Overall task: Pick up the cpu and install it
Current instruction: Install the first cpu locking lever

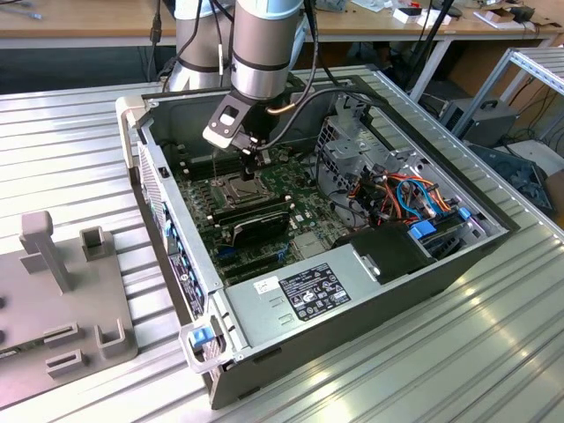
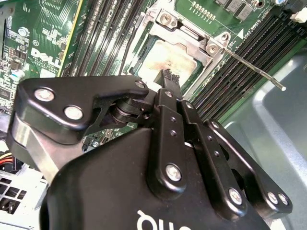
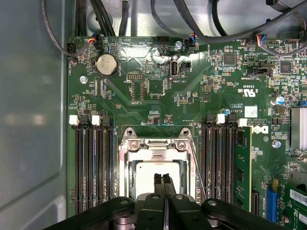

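While the small square silver-grey cpu point(image 3: 144, 179) lies flat in the dark metal-framed socket point(image 3: 156, 143), the black hand point(image 3: 163, 177) sits directly above it, 2 fingers point(image 3: 157, 184) clenched together on nothing. Installing looks unfinished: the thin latch lever point(image 2: 254, 69) seems unlatched.

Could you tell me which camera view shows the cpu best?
The first wrist view: it looks straight down on the cpu in its socket, with the gripper tips over one edge. The second wrist view shows its top at a slant, partly behind the gripper. In the exterior view it is too small to make out.
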Robot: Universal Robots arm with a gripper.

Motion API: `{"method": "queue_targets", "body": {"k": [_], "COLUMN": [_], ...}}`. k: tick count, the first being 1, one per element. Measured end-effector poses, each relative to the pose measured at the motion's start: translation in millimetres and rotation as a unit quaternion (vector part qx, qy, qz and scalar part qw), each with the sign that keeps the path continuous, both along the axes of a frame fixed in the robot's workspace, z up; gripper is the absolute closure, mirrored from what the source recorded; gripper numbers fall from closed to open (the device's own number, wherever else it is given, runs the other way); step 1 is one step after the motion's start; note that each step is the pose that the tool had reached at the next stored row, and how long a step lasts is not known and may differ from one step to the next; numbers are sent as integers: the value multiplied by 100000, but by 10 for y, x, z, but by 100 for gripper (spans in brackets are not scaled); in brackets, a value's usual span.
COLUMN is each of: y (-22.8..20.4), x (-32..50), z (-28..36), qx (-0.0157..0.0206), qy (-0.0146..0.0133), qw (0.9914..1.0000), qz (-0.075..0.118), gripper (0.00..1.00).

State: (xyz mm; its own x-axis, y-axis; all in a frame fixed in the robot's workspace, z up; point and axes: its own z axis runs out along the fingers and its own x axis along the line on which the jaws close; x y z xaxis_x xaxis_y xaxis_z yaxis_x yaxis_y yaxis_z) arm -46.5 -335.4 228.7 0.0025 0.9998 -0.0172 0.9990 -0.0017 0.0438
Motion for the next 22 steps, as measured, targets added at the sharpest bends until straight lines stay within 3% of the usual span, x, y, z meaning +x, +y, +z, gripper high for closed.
{"method": "queue_targets", "body": {"k": [7,16,22], "y": [0,0,0], "x": [-1,-1,-3], "z": [5,106,107], "qx": [-38,-126,-139], "qy": [4,2,2], "qw": [100000,100000,100000], "qz": [-4,-6,-10], "gripper": [89,89,89]}}
